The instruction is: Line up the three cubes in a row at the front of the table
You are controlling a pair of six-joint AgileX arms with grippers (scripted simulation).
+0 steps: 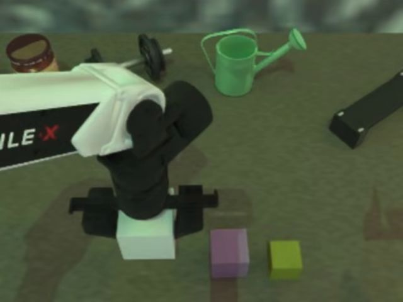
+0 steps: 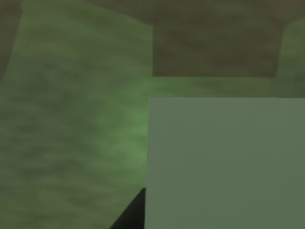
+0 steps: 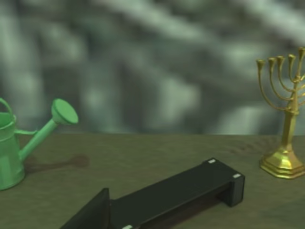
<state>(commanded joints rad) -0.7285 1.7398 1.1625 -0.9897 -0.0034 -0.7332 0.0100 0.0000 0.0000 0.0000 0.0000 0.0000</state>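
Top view: the pink and yellow-green cubes sit near the front edge of the counter (image 1: pixel 302 170); the mint-white one is held up off it by the left gripper. The large mint-white cube (image 1: pixel 146 238) is at the left, the lilac-pink cube (image 1: pixel 229 252) in the middle, the yellow-green cube (image 1: pixel 285 259) at the right. Pink and yellow-green are close together and approx level with each other; the mint-white one is held a bit farther off to the left and a touch farther back. Judging by that, the row is nearly done: what's left is prob. bringing the big cube forward and lowering it into line, then letting go and backing the arm out.

The left arm reaches in from the left, wrist bent down over the mint-white cube, with the left gripper (image 1: pixel 148 211) spread wide to either side of the cube's back half. The fingers hold the cube. Behind: watering can (image 1: pixel 235 63), dumbbell (image 1: pixel 150 58), jar (image 1: pixel 30 53), black bar (image 1: pixel 370 108).

Left wrist view: mint-white cube fills the near side, w/ one dark finger (image 2: pixel 134 212) against its edge.

Right wrist view: right arm parked off to the right; a dark finger of its gripper shows at the bottom left. View shows the bar, the can and a gold candelabrum (image 3: pixel 286 114).
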